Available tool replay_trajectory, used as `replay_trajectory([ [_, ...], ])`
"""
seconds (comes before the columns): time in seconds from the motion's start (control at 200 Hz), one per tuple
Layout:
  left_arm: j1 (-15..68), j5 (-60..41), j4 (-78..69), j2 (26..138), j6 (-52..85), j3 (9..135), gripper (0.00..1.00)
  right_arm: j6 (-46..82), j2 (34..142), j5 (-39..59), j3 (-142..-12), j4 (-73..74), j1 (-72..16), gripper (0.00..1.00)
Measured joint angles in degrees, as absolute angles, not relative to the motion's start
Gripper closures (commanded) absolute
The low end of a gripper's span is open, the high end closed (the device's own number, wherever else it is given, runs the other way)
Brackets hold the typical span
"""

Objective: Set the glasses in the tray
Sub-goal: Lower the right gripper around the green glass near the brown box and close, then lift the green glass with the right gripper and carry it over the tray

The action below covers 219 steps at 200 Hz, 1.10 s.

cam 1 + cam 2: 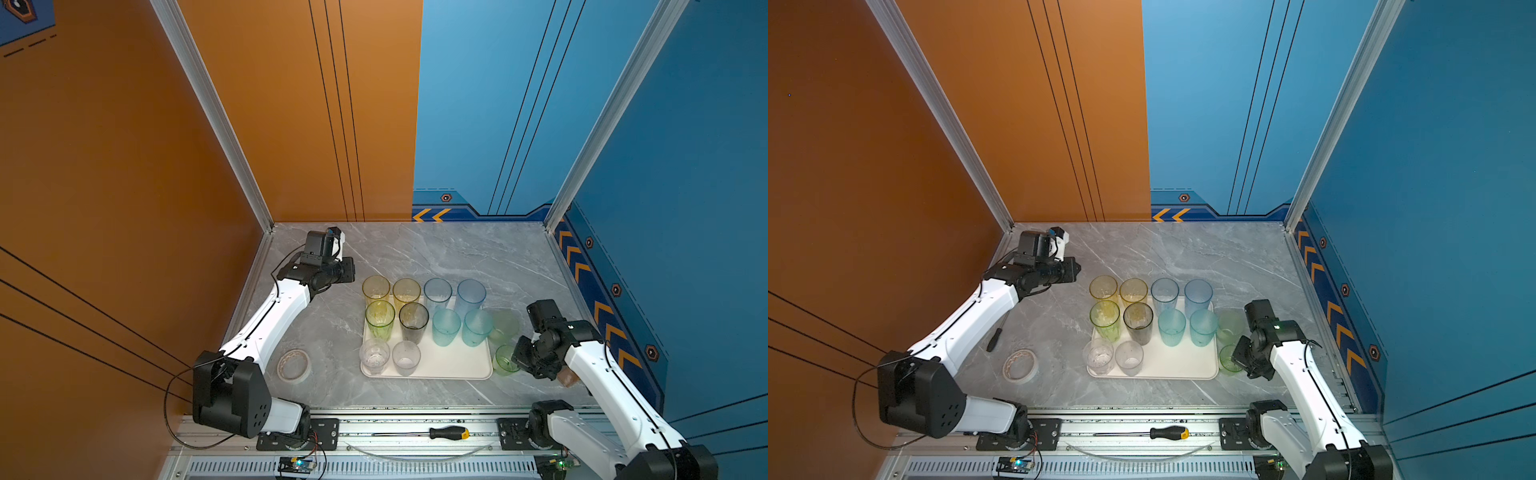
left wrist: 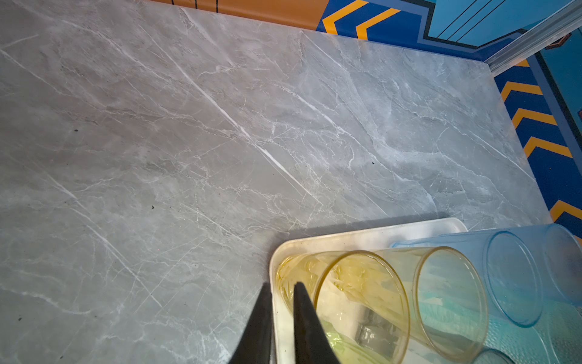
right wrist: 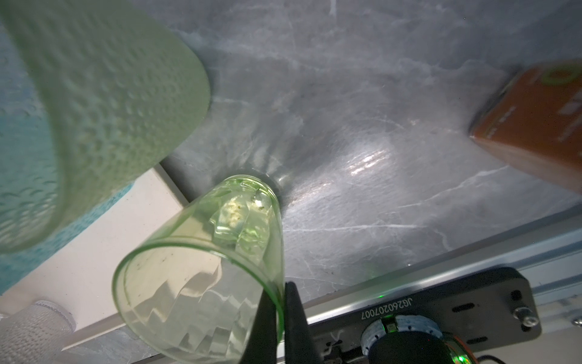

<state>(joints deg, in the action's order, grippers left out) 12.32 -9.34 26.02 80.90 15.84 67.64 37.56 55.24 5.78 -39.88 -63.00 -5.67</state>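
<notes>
Closest to me, a black-and-yellow screwdriver point(image 1: 449, 433) lies on the front rail between the two arm bases. From the front right corner the right arm point(image 1: 598, 374) leans in low over the marble table point(image 1: 415, 253), forearm sloping toward the tray point(image 1: 453, 361) and wrist bent down at the tray's right edge. The right gripper point(image 3: 277, 293) is pinched tight on the rim of the short green glass point(image 3: 195, 277), one black finger inside the wall and one outside. That glass is off the tray, just beside its near right corner, and a small orange-brown box point(image 1: 568, 378) sits partly hidden under the forearm. The tall pale green glass point(image 1: 505, 326) stands just beyond it, also beside the tray's right edge, not on it. The left arm point(image 1: 270, 316) rises from the front left, its white forearm stretching toward the far left of the table. Its wrist is folded so the left gripper point(image 2: 282, 286) points down by the tray's far left corner. Its jaws are all but closed, with a thin slit between them, and they hold nothing. Ten tumblers stand upright on the tray: yellow glasses point(image 1: 376, 289) and blue glasses point(image 1: 471, 293) at the back, a smoky grey glass point(image 1: 413, 320) among the middle row, and clear glasses point(image 1: 374, 355) in front. A tape roll point(image 1: 294, 365) lies flat on the table left of the tray.
</notes>
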Motion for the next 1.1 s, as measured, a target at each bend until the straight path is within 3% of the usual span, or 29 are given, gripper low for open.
replay_trajectory([
  [0.551,12.27,-9.3,26.11,80.07,15.59,67.53,0.84,37.58,53.06,5.5,-40.91,-65.36,-6.96,1.0],
  [1.097,11.99,-9.28,26.52,76.69,15.2,66.32,0.84,40.4,48.93,3.16,-45.41,-70.96,-13.82,1.0],
])
